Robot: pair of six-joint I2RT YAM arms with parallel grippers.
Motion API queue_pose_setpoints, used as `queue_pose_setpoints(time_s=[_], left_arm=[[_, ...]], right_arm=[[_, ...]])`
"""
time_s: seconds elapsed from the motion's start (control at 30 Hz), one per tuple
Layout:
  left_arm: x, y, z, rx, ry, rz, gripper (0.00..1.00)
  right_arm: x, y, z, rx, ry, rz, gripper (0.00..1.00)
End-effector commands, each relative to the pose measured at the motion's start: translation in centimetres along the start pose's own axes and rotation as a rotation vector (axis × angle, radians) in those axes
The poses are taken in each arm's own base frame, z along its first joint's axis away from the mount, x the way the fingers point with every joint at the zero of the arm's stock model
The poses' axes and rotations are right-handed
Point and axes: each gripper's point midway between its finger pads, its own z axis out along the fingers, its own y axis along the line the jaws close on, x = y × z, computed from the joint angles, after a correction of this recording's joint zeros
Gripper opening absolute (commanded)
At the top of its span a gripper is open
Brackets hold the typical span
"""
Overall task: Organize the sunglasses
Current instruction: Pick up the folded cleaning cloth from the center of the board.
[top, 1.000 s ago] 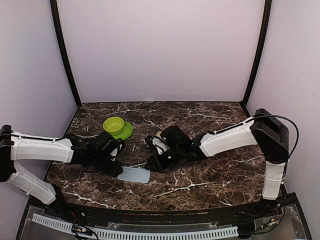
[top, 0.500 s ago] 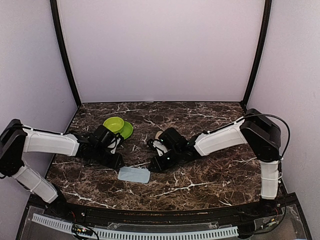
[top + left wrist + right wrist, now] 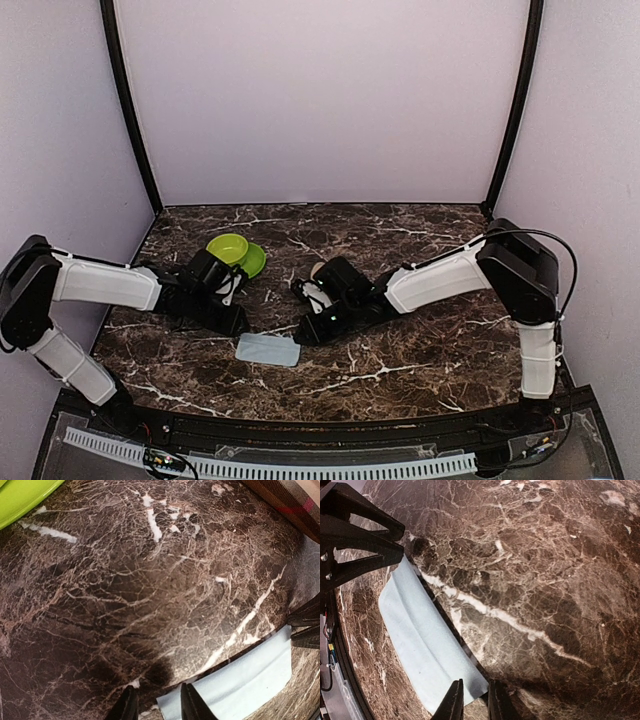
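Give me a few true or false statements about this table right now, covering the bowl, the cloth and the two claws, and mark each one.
The green bowl sits on a green plate. True.
The light blue cloth is draped over the bowl. False: it lies flat on the table, away from the bowl.
The left claw and right claw are each beside one end of the cloth. True.
The tabletop is plain white. False: it is dark veined marble.
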Motion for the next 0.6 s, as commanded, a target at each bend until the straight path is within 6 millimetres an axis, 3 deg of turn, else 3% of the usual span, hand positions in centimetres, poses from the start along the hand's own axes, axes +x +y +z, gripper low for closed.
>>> queue_pose_setpoints(time_s=[0.0, 0.57], left_arm=[[0.1, -0.1, 0.3, 0.014, 0.006, 0.007, 0.3], [1.6, 0.3, 1.1, 0.01, 0.043, -0.002, 0.23]], right_arm=[[0.5, 0.1, 0.8, 0.0, 0.019, 0.007, 0.19], [-0.3, 0.1, 0.3, 0.008, -0.002, -0.002, 0.21]])
